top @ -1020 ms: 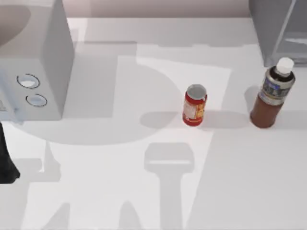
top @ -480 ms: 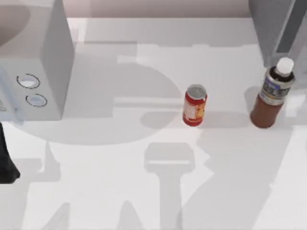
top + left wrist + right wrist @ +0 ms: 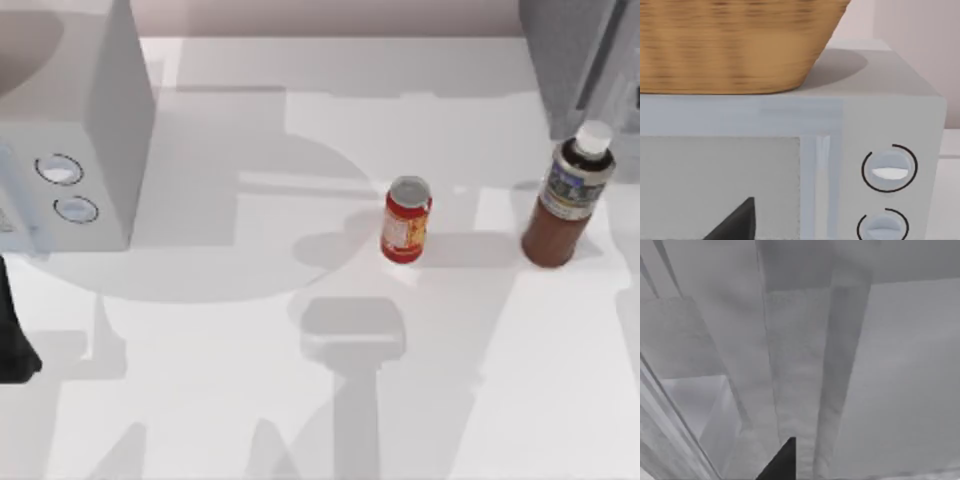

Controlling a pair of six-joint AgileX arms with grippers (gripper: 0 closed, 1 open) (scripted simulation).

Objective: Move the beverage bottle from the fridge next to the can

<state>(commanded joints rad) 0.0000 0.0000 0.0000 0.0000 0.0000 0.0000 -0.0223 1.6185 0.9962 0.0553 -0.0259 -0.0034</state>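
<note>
From above, the brown-liquid plastic beverage bottle (image 3: 568,195) with a white screw cap and grey-blue label band stands upright on the white table (image 3: 300,400), at the right side, just in front of the large grey box-like fridge (image 3: 580,60) with its metallic frame in the far right corner. The bottle is outside the fridge. The small red cylindrical can (image 3: 405,220) with a yellow-white label and silver-grey top stands upright near the middle of the table, to the left of the bottle and apart from it, with bare table between them. At the left side sits a white box with two round dials (image 3: 70,130) on its front. A dark part of the left arm (image 3: 12,335) shows at the left edge, parked beside that box.

The left wrist view looks at the white box's front, its two dials (image 3: 888,170) one above the other, and a woven tan basket (image 3: 735,45) resting on top of the box. A dark fingertip (image 3: 737,222) pokes into the frame; whether the left gripper is wide or narrow cannot be told.

The right wrist view shows grey, translucent panels and frame bars of the fridge (image 3: 805,365) close up. A dark fingertip (image 3: 782,462) is visible; the right gripper's opening cannot be told.
</note>
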